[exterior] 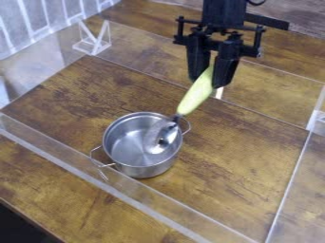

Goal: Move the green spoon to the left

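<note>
The green spoon (193, 95) hangs tilted in the air, its yellow-green handle clamped between the fingers of my gripper (211, 68). Its shiny round bowl (165, 134) points down and to the left, over the open mouth of the steel two-handled pot (140, 144). Whether the bowl touches the pot's inside I cannot tell. The gripper is shut on the upper end of the handle, above and to the right of the pot.
A clear acrylic wall (191, 216) runs along the front and right of the wooden table (248, 161). A small clear stand (91, 38) sits at the back left. A white object (317, 120) shows at the right edge.
</note>
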### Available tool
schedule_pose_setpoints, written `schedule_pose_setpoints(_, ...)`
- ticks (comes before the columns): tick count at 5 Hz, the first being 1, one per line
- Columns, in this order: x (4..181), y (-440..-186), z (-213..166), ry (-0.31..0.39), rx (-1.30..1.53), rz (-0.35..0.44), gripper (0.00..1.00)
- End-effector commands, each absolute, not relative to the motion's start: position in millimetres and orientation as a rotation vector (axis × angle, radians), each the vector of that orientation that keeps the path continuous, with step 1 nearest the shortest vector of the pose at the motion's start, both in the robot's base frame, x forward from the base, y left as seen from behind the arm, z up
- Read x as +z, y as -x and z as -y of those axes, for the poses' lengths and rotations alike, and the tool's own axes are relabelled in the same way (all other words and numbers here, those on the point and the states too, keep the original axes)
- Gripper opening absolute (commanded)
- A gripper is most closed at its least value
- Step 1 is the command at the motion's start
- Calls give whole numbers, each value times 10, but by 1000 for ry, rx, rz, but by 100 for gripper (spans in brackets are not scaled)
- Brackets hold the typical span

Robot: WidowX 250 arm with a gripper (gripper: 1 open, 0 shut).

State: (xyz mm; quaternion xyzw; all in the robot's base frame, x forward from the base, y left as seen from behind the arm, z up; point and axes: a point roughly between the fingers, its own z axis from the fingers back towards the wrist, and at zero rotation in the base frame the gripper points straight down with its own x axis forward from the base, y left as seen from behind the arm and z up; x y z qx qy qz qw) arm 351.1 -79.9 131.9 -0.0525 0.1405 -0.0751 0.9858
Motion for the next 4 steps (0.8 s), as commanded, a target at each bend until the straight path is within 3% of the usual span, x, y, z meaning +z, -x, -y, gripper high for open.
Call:
schedule_pose_setpoints(1,1734,-3452,765,104,-230,-171,0)
schedule_pose_setpoints(4,1687,-3218,754,97,-159,-155,0)
